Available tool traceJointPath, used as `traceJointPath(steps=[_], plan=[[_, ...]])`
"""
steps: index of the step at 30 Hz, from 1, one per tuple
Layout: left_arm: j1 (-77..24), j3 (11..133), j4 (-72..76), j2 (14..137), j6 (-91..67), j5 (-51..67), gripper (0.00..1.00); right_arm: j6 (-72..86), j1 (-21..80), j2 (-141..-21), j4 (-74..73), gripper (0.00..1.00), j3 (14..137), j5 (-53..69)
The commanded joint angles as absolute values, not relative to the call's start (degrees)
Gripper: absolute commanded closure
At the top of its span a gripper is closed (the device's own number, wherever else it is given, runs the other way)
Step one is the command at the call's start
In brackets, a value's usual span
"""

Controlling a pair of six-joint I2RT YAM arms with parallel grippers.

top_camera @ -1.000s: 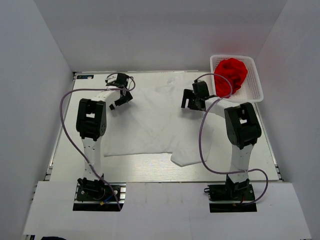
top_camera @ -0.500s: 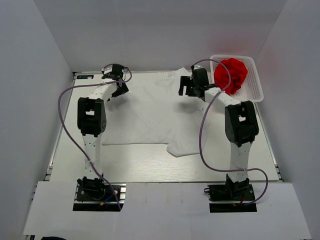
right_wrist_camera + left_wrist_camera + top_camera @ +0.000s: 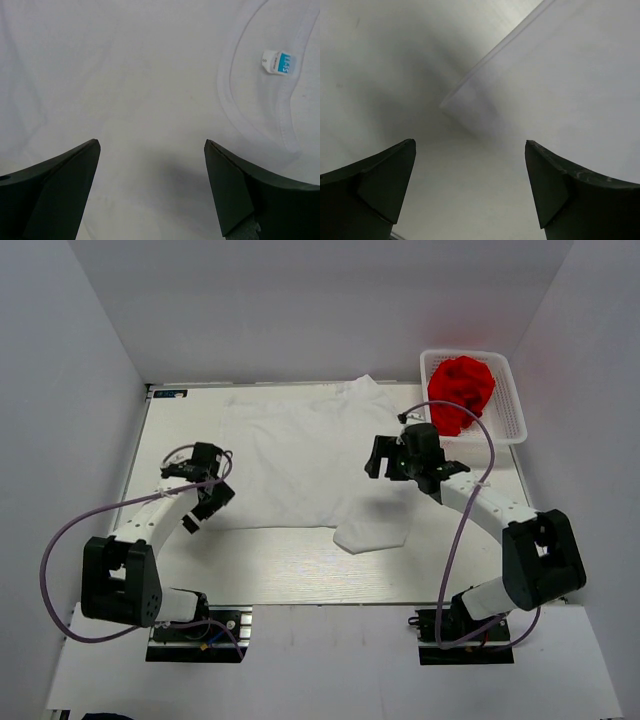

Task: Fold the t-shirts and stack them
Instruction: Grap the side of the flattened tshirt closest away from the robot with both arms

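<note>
white t-shirt [image 3: 300, 460]: spread flat mid-table | red t-shirt [image 3: 461, 390]: crumpled in basket, far right

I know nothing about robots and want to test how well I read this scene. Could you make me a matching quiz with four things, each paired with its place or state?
Things:
1. white t-shirt
2. red t-shirt
3. basket
4. right hand

Places or states:
A. bunched up inside the basket
B. open and empty, over the white t-shirt
C. spread out on the table
D. at the table's far right corner

Pairs: 1-C; 2-A; 3-D; 4-B
</note>
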State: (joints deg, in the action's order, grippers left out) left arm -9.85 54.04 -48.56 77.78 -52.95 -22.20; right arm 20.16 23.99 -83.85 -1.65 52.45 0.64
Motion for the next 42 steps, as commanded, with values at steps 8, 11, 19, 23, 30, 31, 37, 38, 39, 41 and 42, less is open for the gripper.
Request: traceJointPath(steps=[8, 11, 19, 23, 30, 31, 37, 38, 39, 41, 42], plan=[[-8.6, 48.9, -49.5, 80.9, -58.3, -24.9, 0.00, 21.0, 25.7, -74.6, -7.9, 0.10, 44.2, 1.2], [-8.6, 48.9, -48.7, 83.0, -58.3, -24.9, 0.00, 20.5, 26.1, -74.1, -11.2, 0.10, 43.3, 1.0], [-6.9, 45.8, -43.5, 85.0, -59.0, -24.2, 0.27, 20.7, 29.5, -68.9, -22.8, 0.10, 39.3, -1.8], [-6.9, 44.7, -39.1, 85.0, -55.4, -22.4, 0.47, 22.3, 32.3, -67.1, -25.1, 0.10, 36.7, -2.0], [-6.9, 44.2, -37.2, 89.1, -53.5, -20.2, 1.00, 25.0, 37.2, -69.9, -22.2, 0.11, 35.3, -4.4], [-6.9, 44.2, -37.2, 89.9, -53.5, -19.6, 1.00, 24.9, 38.2, -70.1, -22.1, 0.11, 35.8, -4.7], [-6.9, 42.7, -35.5, 87.2, -52.4, -19.6, 1.00, 28.4, 40.4, -71.2, -22.2, 0.18, 34.7, -8.7], [-6.9, 42.7, -35.5, 86.3, -52.4, -19.6, 1.00, 29.2, 40.6, -71.5, -21.2, 0.20, 34.6, -9.0], [-6.9, 42.7, -35.5, 86.3, -52.4, -19.6, 1.00, 29.9, 40.9, -71.5, -20.7, 0.21, 34.1, -9.2], [-6.9, 42.7, -35.5, 84.9, -52.4, -19.6, 1.00, 31.5, 41.2, -71.8, -18.4, 0.24, 33.3, -9.9], [-6.9, 42.7, -36.0, 84.9, -52.4, -19.6, 1.00, 31.6, 41.4, -72.2, -17.8, 0.26, 33.2, -10.1]])
